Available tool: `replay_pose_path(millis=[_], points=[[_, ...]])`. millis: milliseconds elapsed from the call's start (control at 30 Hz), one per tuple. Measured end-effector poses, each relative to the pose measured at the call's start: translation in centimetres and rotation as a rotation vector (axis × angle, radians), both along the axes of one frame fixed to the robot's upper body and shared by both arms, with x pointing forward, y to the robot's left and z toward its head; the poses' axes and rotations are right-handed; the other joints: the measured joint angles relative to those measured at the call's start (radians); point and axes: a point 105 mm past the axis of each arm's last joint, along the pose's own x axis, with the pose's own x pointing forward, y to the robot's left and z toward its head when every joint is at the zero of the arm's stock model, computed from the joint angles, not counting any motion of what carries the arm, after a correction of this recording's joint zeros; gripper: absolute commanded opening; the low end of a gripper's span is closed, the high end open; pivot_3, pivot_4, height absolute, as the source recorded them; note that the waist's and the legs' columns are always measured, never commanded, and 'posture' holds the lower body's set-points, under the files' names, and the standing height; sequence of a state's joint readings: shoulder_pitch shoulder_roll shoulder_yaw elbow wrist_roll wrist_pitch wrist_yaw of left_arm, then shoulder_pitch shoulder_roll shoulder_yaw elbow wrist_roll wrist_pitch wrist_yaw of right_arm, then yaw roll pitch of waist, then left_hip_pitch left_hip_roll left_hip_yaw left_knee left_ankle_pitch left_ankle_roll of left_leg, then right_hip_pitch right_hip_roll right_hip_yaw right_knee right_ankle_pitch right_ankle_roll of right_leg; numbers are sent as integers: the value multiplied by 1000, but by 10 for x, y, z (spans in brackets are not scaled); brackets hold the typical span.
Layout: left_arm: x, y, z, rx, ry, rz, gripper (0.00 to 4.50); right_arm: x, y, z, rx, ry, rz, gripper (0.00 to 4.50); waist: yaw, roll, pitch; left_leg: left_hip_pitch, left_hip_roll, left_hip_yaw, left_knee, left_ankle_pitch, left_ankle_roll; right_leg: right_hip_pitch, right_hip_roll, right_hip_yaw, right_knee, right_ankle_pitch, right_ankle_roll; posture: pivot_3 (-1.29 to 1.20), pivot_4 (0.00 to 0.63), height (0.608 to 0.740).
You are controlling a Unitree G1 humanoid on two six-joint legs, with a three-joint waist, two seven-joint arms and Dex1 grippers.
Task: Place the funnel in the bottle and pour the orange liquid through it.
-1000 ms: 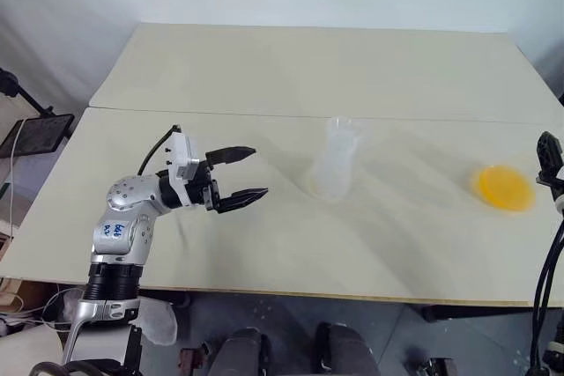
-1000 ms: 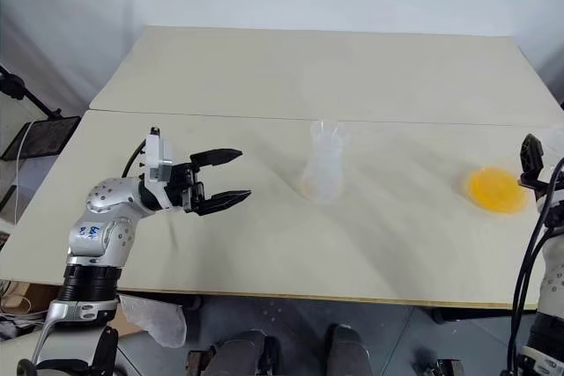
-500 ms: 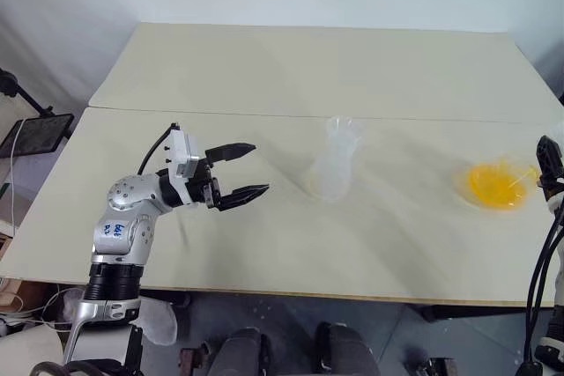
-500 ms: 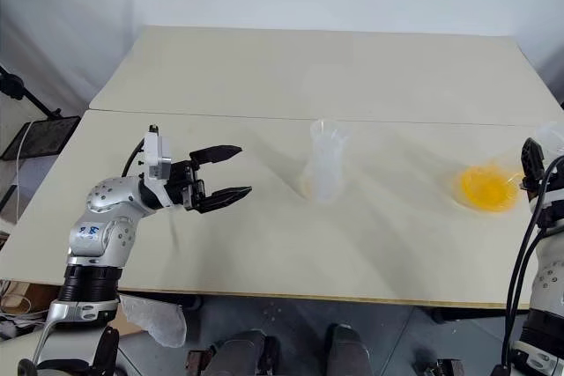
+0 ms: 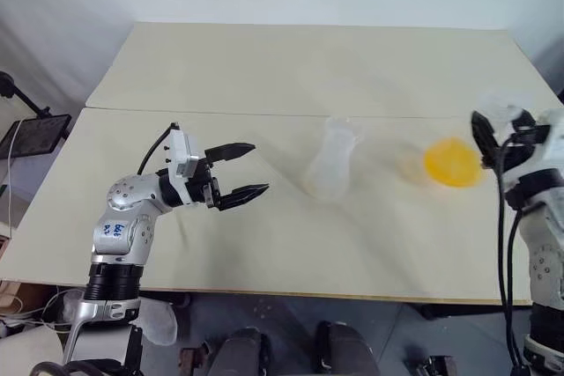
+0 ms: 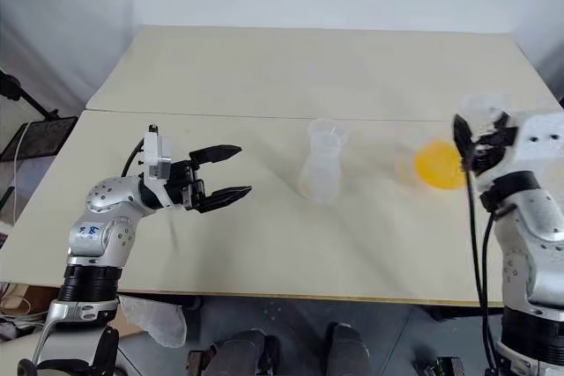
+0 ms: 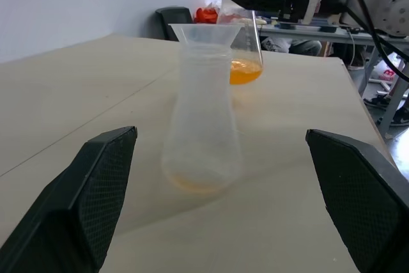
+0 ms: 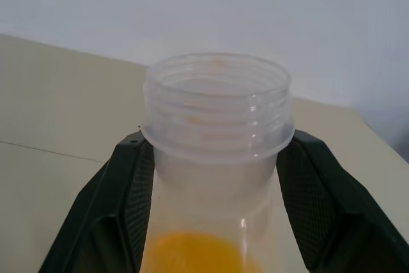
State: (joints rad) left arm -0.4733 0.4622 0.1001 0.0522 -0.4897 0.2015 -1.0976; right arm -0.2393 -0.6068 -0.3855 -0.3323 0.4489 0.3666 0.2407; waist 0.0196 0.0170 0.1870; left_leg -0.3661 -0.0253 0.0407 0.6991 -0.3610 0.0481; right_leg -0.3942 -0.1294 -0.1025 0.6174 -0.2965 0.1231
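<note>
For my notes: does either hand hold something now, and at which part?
The right hand grips the flask with orange liquid at its neck, below the threaded mouth. The left hand is open, empty.

The left gripper [image 5: 240, 172] points forward and rightward, its fingers spread wide and holding nothing. The right gripper [image 6: 480, 140] is raised, clamped on a flask's [image 8: 217, 158] neck.

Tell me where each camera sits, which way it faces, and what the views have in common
Head cameras: look forward and down over the table; both arms show, left gripper open, right gripper shut on the flask.
Left wrist: looks along its open fingers at the bottle wearing the funnel.
Right wrist: looks at the flask's neck between its fingers.
Shared: the orange liquid.
</note>
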Motion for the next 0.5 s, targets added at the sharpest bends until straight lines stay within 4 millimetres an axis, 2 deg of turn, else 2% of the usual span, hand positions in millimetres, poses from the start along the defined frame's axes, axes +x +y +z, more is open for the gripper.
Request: replay_pose_path(millis=[133, 233, 300, 500], points=[[0, 2, 0, 1, 2, 12, 4500, -1, 35, 2, -81, 3, 86, 2424, 4, 0, 0, -2, -1, -3, 0, 0, 0, 0, 0, -2, -1, 0, 0, 0, 150, 740], [-1, 0, 3, -15, -1, 12, 4500, -5, 61, -3, -237, 2, 152, 2424, 4, 0, 0, -3, -2, -3, 0, 0, 0, 0, 0, -2, -3, 0, 1, 0, 150, 740], [-4, -2, 5, -21, -11, 6, 4500, -4, 68, -8, -382, -11, 140, 2424, 4, 0, 0, -4, -3, -3, 0, 0, 0, 0, 0, -3, -5, 1, 2, 0, 150, 740], [-8, -5, 3, -36, 4, 11, 4500, -3, 78, -3, -570, -93, 118, 2424, 2, 0, 0, -3, -2, -2, 0, 0, 1, 0, 1, -5, -5, 1, 2, 0, 150, 740]])
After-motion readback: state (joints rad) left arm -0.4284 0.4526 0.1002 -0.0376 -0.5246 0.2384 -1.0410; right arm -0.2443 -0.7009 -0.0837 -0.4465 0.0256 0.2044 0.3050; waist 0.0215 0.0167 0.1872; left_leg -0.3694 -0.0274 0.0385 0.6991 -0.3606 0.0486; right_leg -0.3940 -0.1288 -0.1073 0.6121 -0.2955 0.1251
